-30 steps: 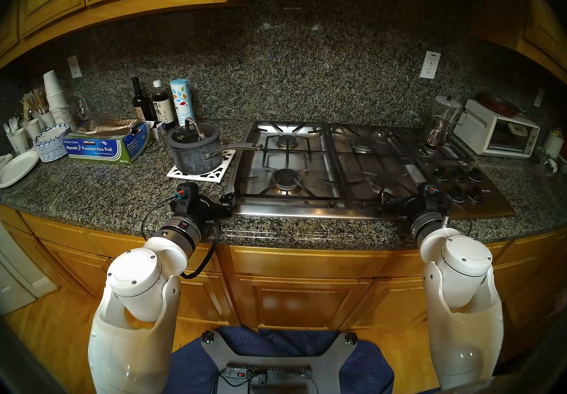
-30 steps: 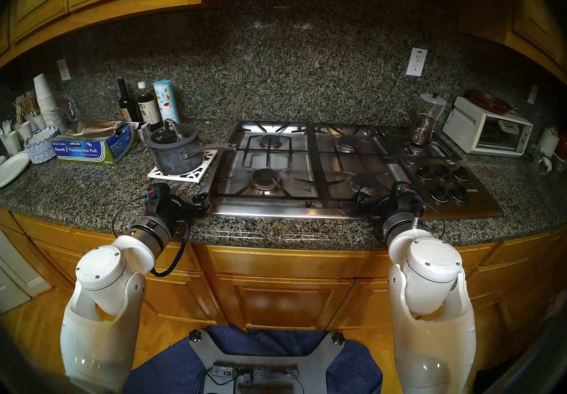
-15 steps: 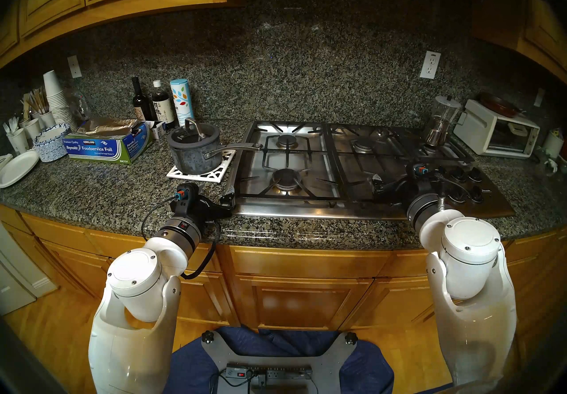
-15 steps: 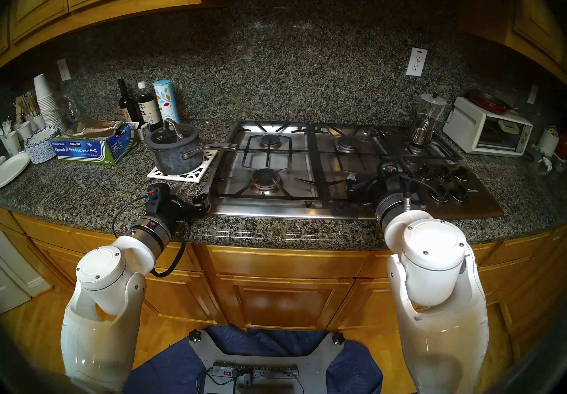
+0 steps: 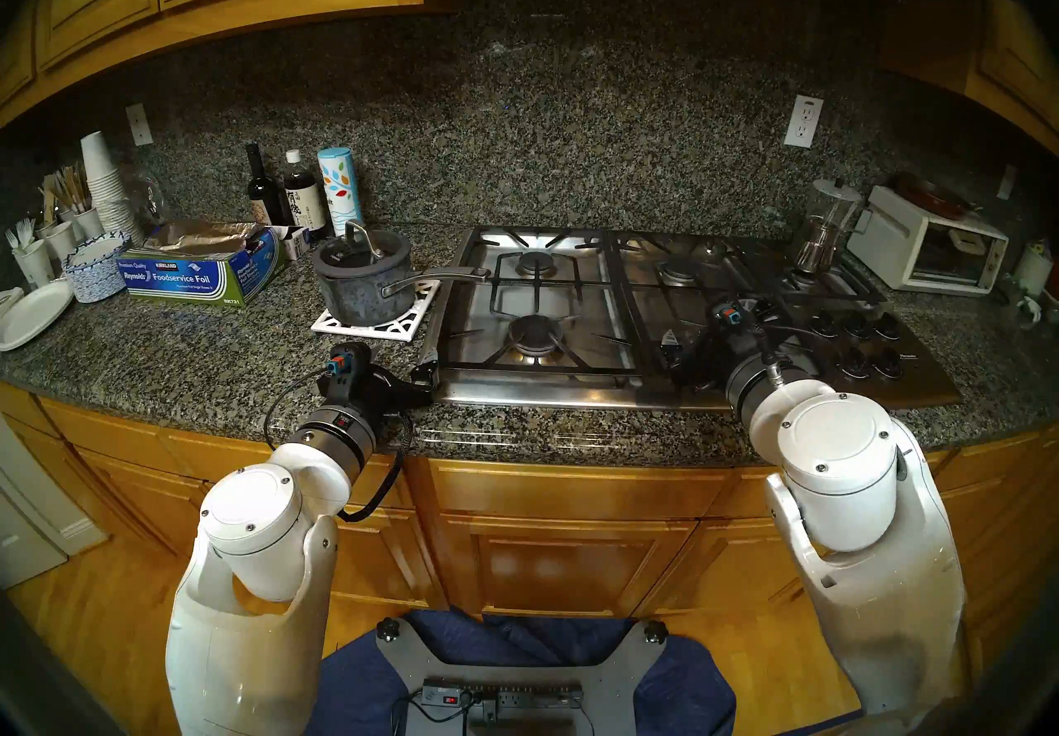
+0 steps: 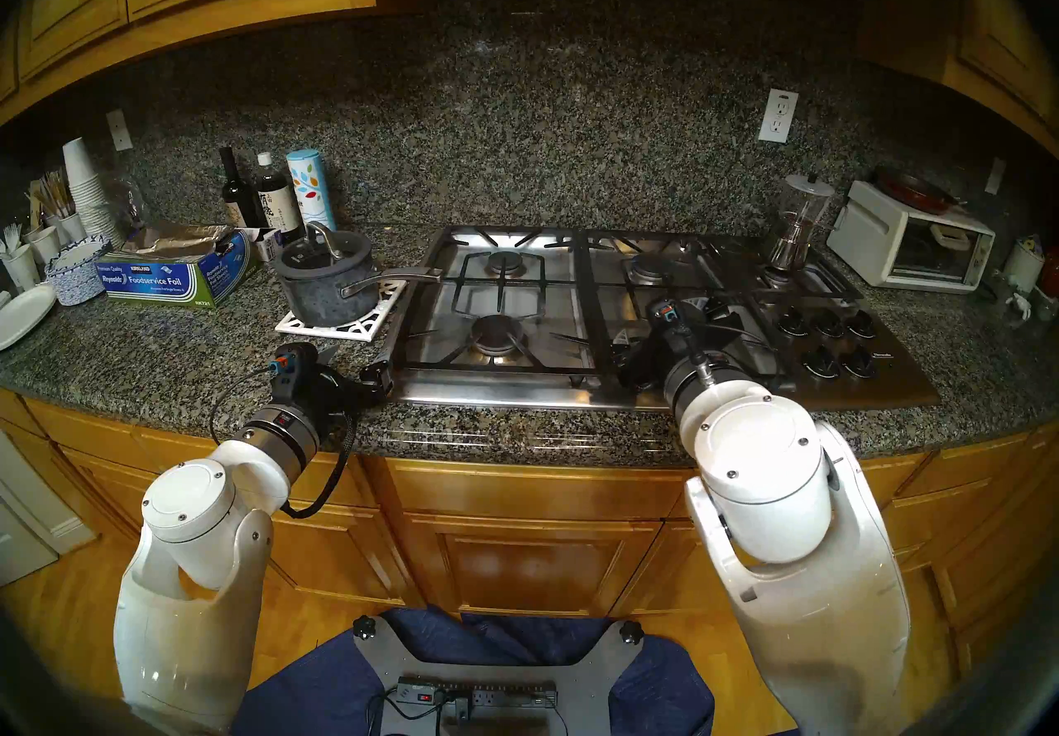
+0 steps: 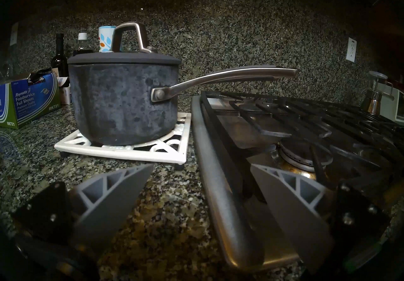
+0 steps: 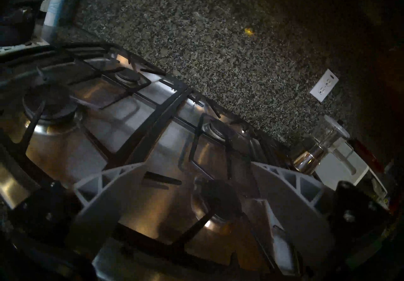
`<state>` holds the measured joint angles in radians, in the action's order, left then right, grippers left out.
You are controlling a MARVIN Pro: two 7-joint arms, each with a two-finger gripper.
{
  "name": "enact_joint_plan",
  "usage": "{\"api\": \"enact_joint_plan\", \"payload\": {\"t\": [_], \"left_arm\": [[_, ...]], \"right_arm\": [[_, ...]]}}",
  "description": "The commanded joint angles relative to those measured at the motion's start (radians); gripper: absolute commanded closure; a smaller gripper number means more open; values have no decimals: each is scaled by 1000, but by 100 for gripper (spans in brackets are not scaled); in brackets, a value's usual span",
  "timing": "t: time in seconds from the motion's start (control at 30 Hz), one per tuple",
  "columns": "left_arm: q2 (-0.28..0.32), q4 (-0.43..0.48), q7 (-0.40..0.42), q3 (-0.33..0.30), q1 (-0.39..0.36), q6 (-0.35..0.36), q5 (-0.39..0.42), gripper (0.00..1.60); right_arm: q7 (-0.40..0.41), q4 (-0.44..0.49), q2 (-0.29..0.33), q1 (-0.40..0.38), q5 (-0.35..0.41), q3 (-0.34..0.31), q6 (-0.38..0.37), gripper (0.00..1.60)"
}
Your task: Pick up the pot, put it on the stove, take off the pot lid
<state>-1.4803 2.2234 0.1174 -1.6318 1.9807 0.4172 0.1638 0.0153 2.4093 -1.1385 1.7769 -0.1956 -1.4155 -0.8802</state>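
Since a second ago our right gripper swung left over the wide stainless gas stove, jaws wide | left gripper open, idle | small speckled dark-grey saucepan, glass lid on, sat on white lattice trivet | looked heavy, rigid; we'd grab its long silver handle

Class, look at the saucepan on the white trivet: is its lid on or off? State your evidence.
On. The pot lid sits flat on the rim of the pot, its loop handle upright; no gap shows.

A matt, speckled stone-look finish is shown by the saucepan; brushed metal by its handle. The cooktop is glossy stainless steel, the desk polished granite.
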Motion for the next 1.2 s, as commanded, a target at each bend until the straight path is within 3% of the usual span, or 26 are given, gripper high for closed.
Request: {"api": "enact_joint_plan", "payload": {"t": [0.0, 0.6, 0.67, 0.83, 0.9, 0.97, 1.17], "left_arm": [[0, 30, 1, 1, -13, -10, -1, 0], [-6, 30, 7, -1, -13, -9, -6, 0], [-6, 30, 7, -2, -13, -9, -6, 0], [-8, 29, 9, -2, -14, -8, -8, 0], [-8, 29, 9, -2, -14, -8, -8, 0], [-9, 29, 10, -3, -14, -8, -9, 0], [-10, 30, 11, -3, -14, -8, -10, 0]], "right_arm": [[10, 31, 17, -122, -48, 50, 4, 0], [91, -108, -89, -282, -135, 194, 31, 0], [93, -102, -101, -264, -145, 191, 45, 0], [126, -141, -140, -343, -169, 244, 38, 0], [127, -126, -160, -308, -180, 237, 57, 0], [144, -156, -177, -362, -193, 271, 46, 0], [173, -209, -207, -403, -234, 304, 48, 0]]}}
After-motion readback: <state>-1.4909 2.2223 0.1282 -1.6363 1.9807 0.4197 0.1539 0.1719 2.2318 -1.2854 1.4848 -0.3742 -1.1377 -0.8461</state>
